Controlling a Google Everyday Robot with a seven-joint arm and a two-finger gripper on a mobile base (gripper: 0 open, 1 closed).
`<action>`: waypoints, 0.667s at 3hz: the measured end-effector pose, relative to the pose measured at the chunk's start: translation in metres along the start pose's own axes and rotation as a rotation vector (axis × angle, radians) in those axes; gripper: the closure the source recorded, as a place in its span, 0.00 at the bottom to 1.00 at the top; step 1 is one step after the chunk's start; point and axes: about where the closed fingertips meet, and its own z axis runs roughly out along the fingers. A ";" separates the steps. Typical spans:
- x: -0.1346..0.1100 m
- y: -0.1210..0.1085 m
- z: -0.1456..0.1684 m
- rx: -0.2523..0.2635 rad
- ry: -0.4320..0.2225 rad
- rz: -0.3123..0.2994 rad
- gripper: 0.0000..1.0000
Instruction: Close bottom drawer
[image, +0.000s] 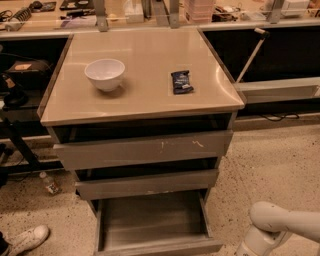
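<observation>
Down low, bottom drawer (152, 220) open toward camera, hand off-frame lower right

White arm (287, 223) low at bottom right, wrist (253, 244) pointing down, hand out of view below.
</observation>
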 end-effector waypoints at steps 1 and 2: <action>0.000 -0.025 0.054 -0.095 -0.002 0.042 1.00; 0.004 -0.022 0.078 -0.137 0.008 0.051 1.00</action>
